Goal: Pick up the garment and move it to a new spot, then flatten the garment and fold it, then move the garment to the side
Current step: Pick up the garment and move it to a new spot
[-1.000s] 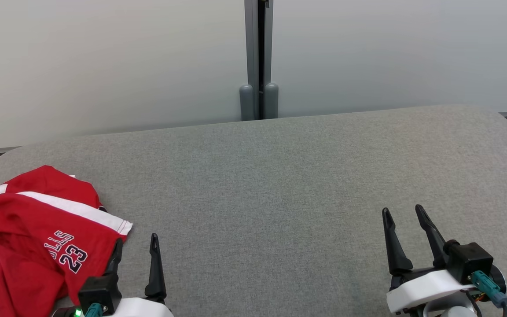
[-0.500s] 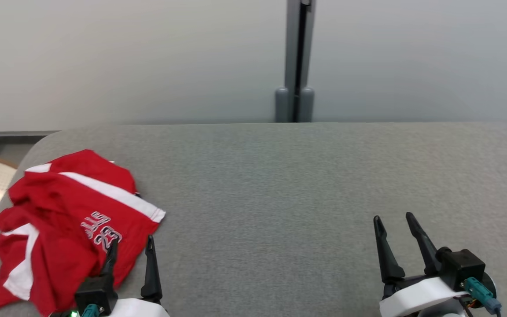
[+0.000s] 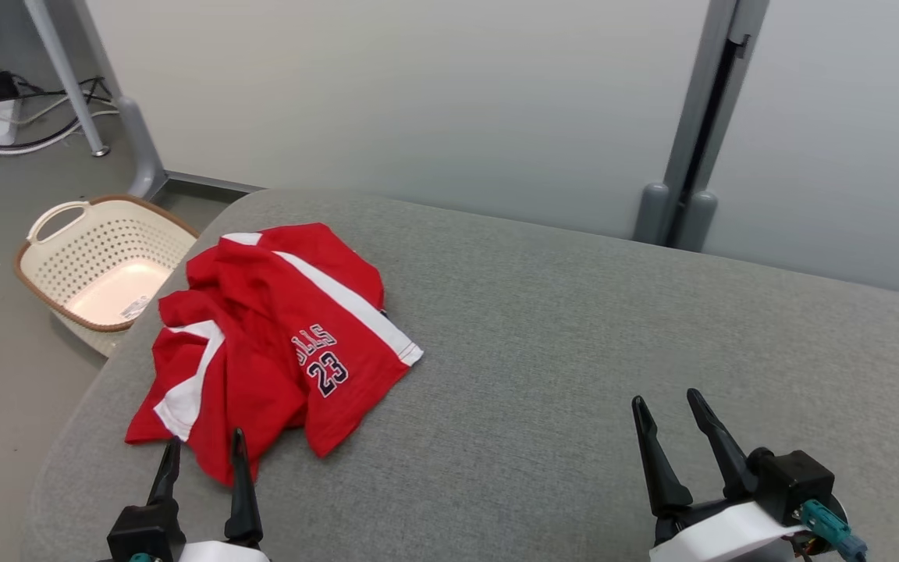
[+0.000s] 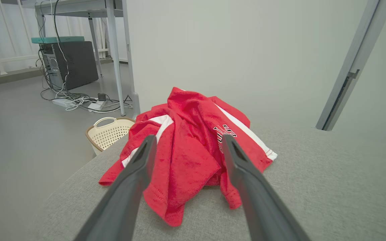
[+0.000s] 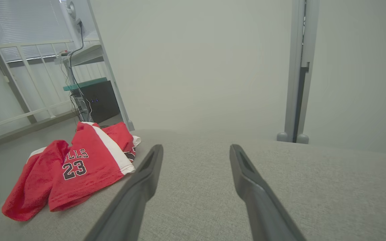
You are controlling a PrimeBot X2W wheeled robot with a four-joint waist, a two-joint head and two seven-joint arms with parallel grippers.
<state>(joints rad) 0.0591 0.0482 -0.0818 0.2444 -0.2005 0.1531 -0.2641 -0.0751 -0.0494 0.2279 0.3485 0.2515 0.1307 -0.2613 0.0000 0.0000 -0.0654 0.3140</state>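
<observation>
Garment [image 3: 262, 375] crumpled, lettering [image 3: 322, 364] partly hidden in folds, shape unclear

PrimeBot X2W's left gripper [image 3: 206, 437] and right gripper [image 3: 665, 396] each carry two long, tapering black fingers [image 3: 659, 468] with pointed tips, which look matte dark grey in the wrist views. Behind the right pair sit a white moulded shell [image 3: 719, 532], a black boxy block [image 3: 797, 480] and a teal connector [image 3: 819, 518] ending in a grey-blue plug [image 3: 851, 546]. The left wrist bears a similar black block [image 3: 141, 531].
</observation>
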